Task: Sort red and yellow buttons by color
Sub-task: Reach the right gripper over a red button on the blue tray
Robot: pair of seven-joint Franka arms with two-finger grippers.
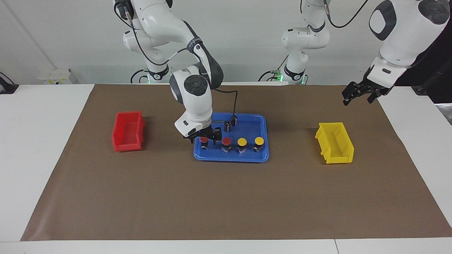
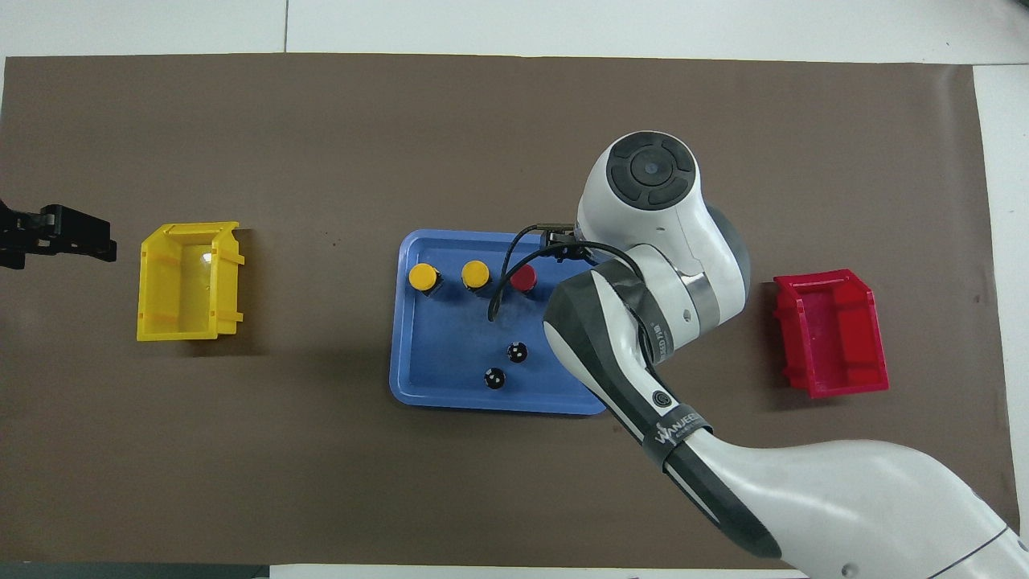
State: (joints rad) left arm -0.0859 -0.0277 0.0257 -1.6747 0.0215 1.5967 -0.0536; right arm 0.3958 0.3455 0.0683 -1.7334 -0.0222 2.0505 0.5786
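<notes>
Four buttons stand in a row in the blue tray point(image 1: 231, 157). My right gripper point(image 1: 204, 138) is low over the red button point(image 1: 203, 140) at the right arm's end of the row, open, with its fingers still above the cap. The overhead view hides that button under the right arm. The second red button point(image 1: 226, 141) point(image 2: 524, 278) stands beside it, then two yellow buttons point(image 1: 242, 142) point(image 1: 259, 141), which also show in the overhead view point(image 2: 475, 274) point(image 2: 423, 277). My left gripper point(image 1: 356, 96) waits, open, in the air past the yellow bin.
A red bin point(image 1: 128, 131) point(image 2: 832, 334) sits at the right arm's end of the brown mat, a yellow bin point(image 1: 335, 143) point(image 2: 189, 281) at the left arm's end. Two dark cylinders point(image 1: 234, 120) point(image 1: 227, 127) stand in the tray, nearer to the robots than the buttons.
</notes>
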